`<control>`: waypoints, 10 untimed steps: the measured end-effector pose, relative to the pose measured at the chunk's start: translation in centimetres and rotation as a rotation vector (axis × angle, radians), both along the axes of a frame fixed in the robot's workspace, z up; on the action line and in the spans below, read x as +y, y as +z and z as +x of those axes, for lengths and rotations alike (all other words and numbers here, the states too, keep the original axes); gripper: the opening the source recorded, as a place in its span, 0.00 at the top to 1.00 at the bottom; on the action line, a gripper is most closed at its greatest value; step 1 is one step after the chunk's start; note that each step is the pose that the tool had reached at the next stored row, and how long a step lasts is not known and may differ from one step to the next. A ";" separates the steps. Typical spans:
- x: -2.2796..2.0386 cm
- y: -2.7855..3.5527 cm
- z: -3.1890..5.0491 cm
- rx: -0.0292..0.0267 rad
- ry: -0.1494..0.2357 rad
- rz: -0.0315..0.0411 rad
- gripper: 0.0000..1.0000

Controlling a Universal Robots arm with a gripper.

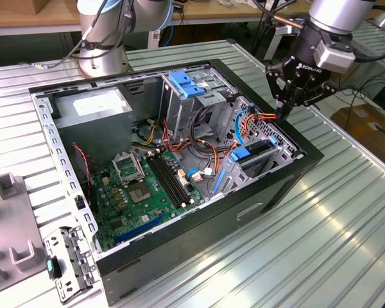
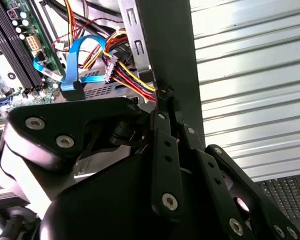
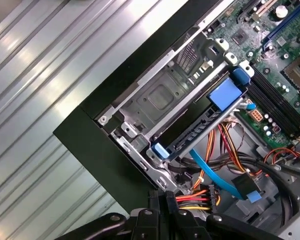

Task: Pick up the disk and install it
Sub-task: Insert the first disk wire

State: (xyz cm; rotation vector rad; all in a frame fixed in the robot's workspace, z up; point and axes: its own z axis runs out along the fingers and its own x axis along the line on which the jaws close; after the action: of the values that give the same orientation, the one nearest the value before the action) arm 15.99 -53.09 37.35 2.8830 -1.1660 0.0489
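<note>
Plainly, the gripper has its two fingers closed with power wires between them. Its tips hang just inside the black case wall, around the bundle of red, yellow and orange power wires. The disk is not in its hold. It lies in the grey metal drive bay at the corner of the computer case, with its blue carrier frame showing at both ends of the dark body, and in the exterior view it sits near the gripper but apart from it. Whether it is fully seated I cannot tell. The main risk, as I judge it, is pulling: the fingertips are closed on the power wires, so any travel could tug a strand and drag a plug loose. The thin blue cable curves just beside that bundle and could be caught as well. The case wall is the other hazard — a drift outward would knock the fingers against its top edge. Free room lies upward and out over the ribbed metal table; inside the case, the bay, wiring and motherboard leave little space.
</note>
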 end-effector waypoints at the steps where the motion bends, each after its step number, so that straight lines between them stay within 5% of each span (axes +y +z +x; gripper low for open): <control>1: -0.01 -0.01 -0.31 0.0000 0.000 0.0001 0.84; 3: -0.02 -0.01 -0.59 -0.0001 -0.008 0.0000 0.84; 8: -0.01 -0.04 -0.61 -0.0002 -0.101 -0.0011 0.84; 10: -0.01 -0.05 -0.88 0.0000 -0.105 -0.0009 0.84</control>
State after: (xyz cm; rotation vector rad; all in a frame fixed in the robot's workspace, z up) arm 15.11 -53.10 37.30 2.8158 -1.3143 0.0468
